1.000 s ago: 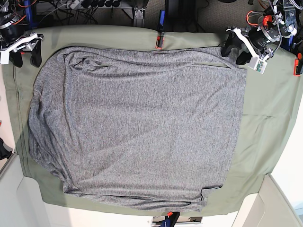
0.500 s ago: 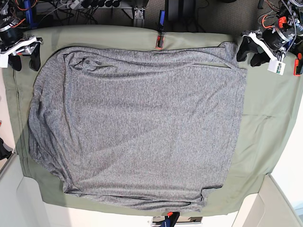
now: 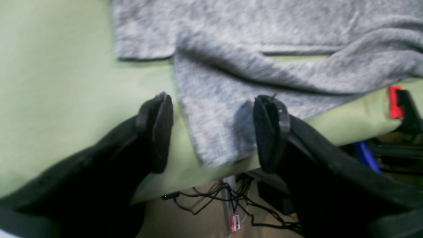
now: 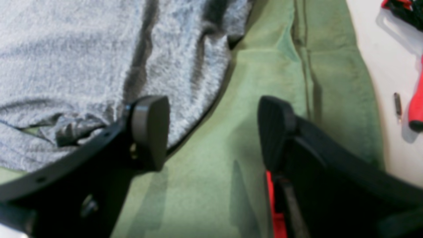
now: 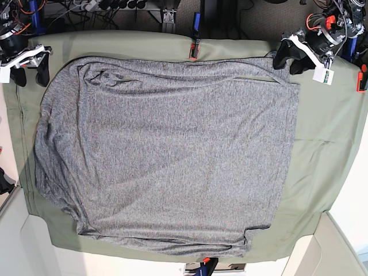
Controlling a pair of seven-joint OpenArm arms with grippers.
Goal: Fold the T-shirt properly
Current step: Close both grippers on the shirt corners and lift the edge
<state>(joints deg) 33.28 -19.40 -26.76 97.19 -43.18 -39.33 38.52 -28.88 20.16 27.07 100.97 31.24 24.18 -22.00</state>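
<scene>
The heathered grey T-shirt [image 5: 167, 149] lies spread flat over the olive-green cloth [image 5: 322, 138], with small folds along its far edge. My left gripper [image 5: 289, 62] is open at the shirt's far right corner. In the left wrist view this gripper [image 3: 213, 132] straddles a corner flap of the shirt [image 3: 211, 109] at the table's edge, without pinching it. My right gripper [image 5: 30, 73] is open beside the shirt's far left corner. In the right wrist view this gripper [image 4: 211, 132] is over the green cloth [image 4: 231, 165], and its left finger [image 4: 148, 129] is over the shirt's edge [image 4: 99, 49].
Red clamps [image 5: 193, 50] [image 5: 361, 77] hold the green cloth at the far edge; one shows in the left wrist view [image 3: 395, 102]. Cables hang behind the table [image 3: 231, 198]. A red-handled tool [image 4: 416, 109] lies on the white surface beside the cloth.
My left gripper swung out to the right of the shirt's corner half a second ago and has come back left over that corner. The right gripper has hardly moved.
</scene>
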